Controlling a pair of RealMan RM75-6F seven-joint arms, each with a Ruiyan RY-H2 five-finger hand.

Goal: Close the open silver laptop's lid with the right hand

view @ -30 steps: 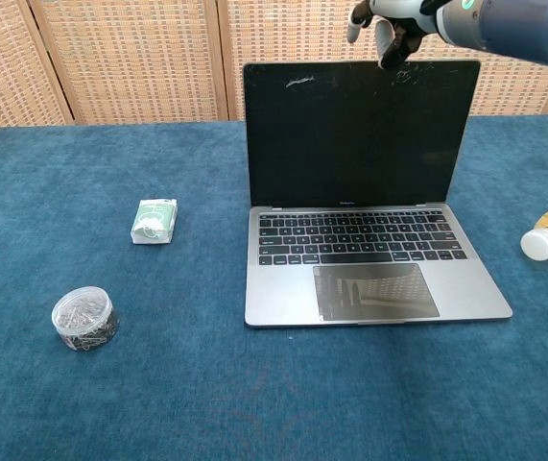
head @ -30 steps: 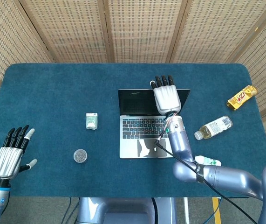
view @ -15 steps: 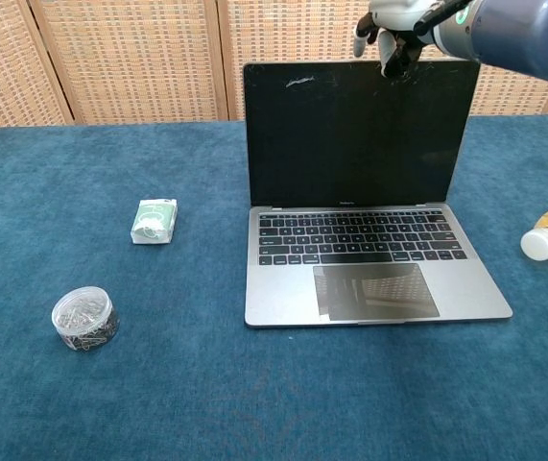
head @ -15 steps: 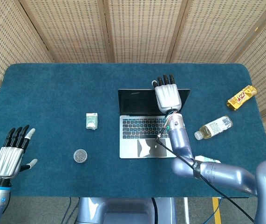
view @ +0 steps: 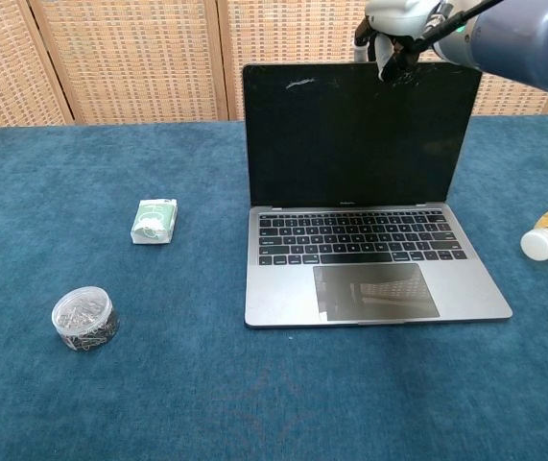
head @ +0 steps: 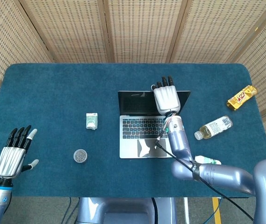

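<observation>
laptop (view: 360, 182) lid still open | right hand (head: 166, 99) fingers (head: 164, 82) crept nearer top edge

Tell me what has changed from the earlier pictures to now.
Very little. The right hand shifted only slightly at the top edge of the lid; its fingers reach over that edge, but the lid has not come down. The left hand drifted a bit lower at the table's near left corner, open and holding nothing. The laptop stays open, and the bottle, packet and jar stayed put.
</observation>
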